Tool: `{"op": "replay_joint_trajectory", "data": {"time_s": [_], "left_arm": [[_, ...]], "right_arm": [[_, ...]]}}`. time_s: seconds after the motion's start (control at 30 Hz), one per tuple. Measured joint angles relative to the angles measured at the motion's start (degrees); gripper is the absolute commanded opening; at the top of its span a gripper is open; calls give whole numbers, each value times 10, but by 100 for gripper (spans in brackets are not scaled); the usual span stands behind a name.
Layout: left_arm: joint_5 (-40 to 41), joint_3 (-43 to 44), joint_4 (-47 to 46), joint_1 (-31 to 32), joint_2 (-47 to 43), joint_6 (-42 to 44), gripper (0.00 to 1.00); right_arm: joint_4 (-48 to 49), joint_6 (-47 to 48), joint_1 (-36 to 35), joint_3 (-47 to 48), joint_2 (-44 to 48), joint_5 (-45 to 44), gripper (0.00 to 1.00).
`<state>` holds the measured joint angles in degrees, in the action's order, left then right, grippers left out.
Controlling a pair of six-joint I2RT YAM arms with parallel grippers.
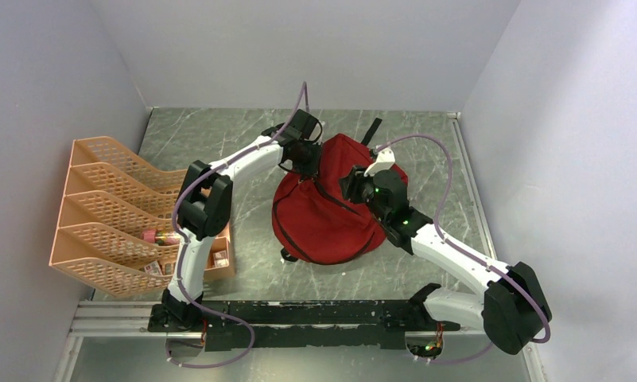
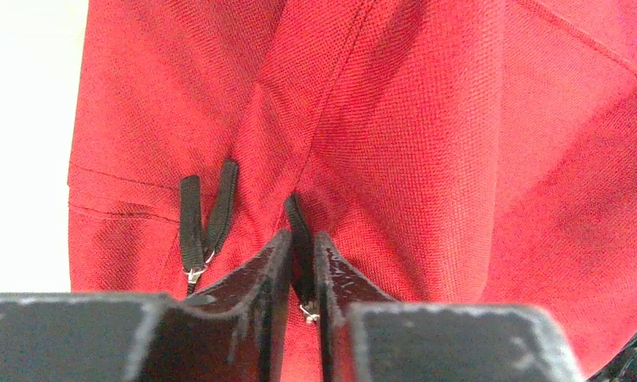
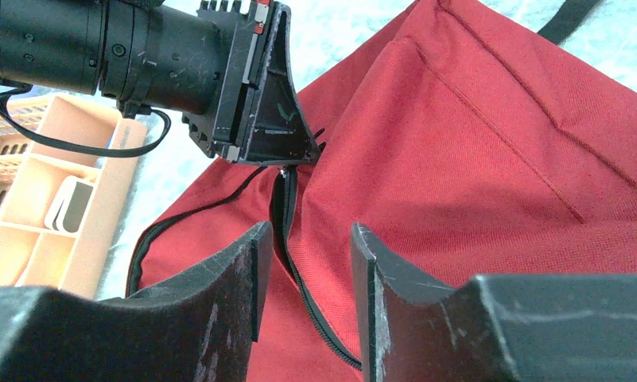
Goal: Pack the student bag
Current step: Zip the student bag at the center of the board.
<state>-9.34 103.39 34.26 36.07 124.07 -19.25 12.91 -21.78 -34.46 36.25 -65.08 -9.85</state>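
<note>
Student bag point(image 1: 323, 219): soft red woven fabric with black zips, slumped in a rounded heap on the table point(image 1: 188, 127). It lies directly under both sets of fingertips.

Left gripper point(image 2: 301, 239): jaws pinched nearly together on a black zipper pull point(image 2: 297, 215), and the tab stands upright between the pads. Just left of these fingers a second pull point(image 2: 190, 223), a black loop, hangs free against the fabric. Red cloth fills the view beyond the fingertips, creased into a fold that runs up from the held pull.

Right gripper point(image 3: 305, 235): jaws apart over the bag, with nothing seen pinched. The zipper track point(image 3: 319, 318) runs down through the gap between its fingers. The left gripper's tip sits just ahead of it and slightly left, at the top end of that track. The two tools are close but not touching.

A black strap point(image 1: 371, 130) sticks out from the bag's far side, beyond both grippers.

Orange mesh organiser point(image 1: 100, 171): reaching under the left arm, at the table's left edge, with slanted compartments. Pinkish items point(image 1: 160, 236) lie in the nearer compartments, but I cannot tell what they are. The right wrist view shows a pale curved item point(image 3: 70, 203) in one section.
</note>
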Motion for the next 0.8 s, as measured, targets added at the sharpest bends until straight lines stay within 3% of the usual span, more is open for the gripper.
{"op": "replay_joint_trajectory", "data": {"time_s": [0.1,0.2,0.47,0.8], "left_arm": [[-2,0,0,0,0,4,9],[-4,0,0,0,0,4,6],[-10,-12,-27,0,-10,-8,5],[-28,-100,-132,-14,-108,-53,5]], "right_arm": [[0,0,0,0,0,0,45],[-1,0,0,0,0,0,45],[-5,-1,0,-3,0,0,45],[-5,-1,0,-3,0,2,45]]}}
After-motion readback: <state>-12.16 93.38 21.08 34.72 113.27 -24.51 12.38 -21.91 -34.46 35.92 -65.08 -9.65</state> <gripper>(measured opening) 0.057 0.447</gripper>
